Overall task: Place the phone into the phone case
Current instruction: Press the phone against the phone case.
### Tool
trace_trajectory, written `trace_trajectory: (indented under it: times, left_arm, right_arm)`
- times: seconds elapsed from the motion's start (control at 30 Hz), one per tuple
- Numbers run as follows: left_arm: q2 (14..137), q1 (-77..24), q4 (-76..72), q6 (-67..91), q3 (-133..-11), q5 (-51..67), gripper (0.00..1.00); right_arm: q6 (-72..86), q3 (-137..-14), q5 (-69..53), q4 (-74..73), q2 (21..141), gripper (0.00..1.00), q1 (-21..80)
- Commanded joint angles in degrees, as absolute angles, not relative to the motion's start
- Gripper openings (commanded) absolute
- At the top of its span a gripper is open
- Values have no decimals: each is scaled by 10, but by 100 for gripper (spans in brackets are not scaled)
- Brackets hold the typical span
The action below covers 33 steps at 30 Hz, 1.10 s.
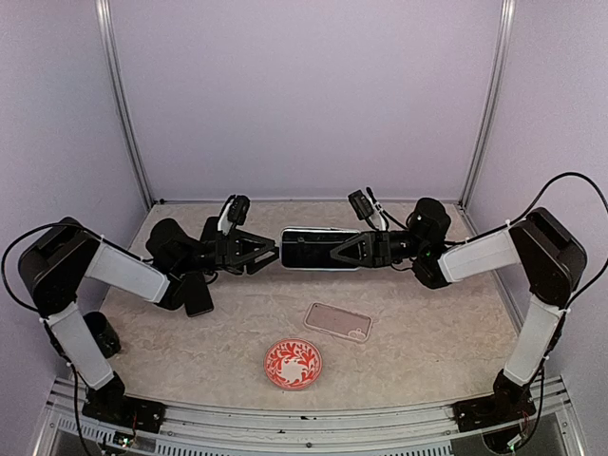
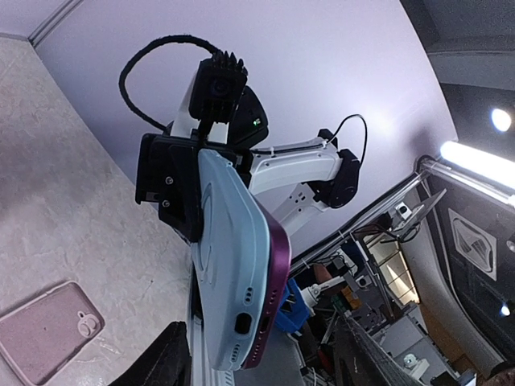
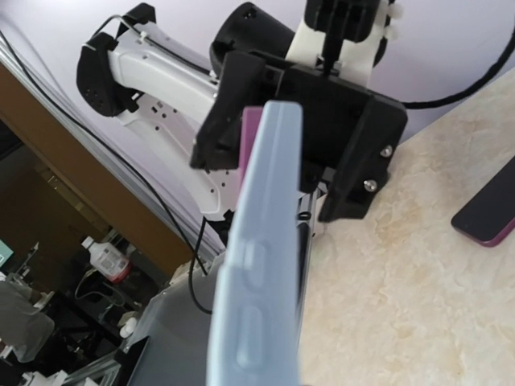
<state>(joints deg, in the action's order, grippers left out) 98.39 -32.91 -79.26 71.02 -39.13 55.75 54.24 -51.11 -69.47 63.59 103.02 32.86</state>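
A: Left side first?
B: I see a dark phone [image 3: 491, 211] flat on the table [image 1: 427, 323] under the left arm. The left gripper [image 1: 274, 253] is released, jaws spread at one end of the purple phone [image 1: 313, 249].
A: Where's that phone?
B: It's in a light-blue case [image 2: 229, 265], level in the air between both grippers. The right gripper [image 1: 337, 253] is clenched on its other end.
A: On the table?
B: A red patterned dish [image 1: 293, 364], with a pink case [image 1: 338, 320] lying flat just right of it.
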Motion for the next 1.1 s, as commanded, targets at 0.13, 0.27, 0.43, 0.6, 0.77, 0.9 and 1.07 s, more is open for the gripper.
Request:
trace_trajectory:
  times: [0.13, 0.27, 0.43, 0.6, 0.77, 0.9, 1.07]
  left_arm:
    - [1011, -337, -878, 758, -403, 569, 61]
    - [1020, -346, -869, 754, -414, 571, 61]
    - [1029, -353, -866, 752, -425, 571, 53]
    - [1036, -358, -868, 754, -432, 573, 37]
    - [1044, -365, -871, 757, -441, 578, 25]
    - [1046, -367, -865, 754, -444, 578, 14]
    - [1036, -366, -771, 701, -447, 563, 2]
  right_arm:
    - [558, -511, -704, 692, 1036, 0, 330]
    - [575, -511, -707, 714, 1045, 0, 330]
    - [603, -513, -715, 747, 1060, 0, 331]
    - [623, -513, -720, 768, 1070, 0, 332]
    - [628, -515, -721, 773, 1075, 0, 334]
    - [627, -518, -722, 765, 1077, 0, 334]
    - [576, -525, -716, 694, 1068, 0, 335]
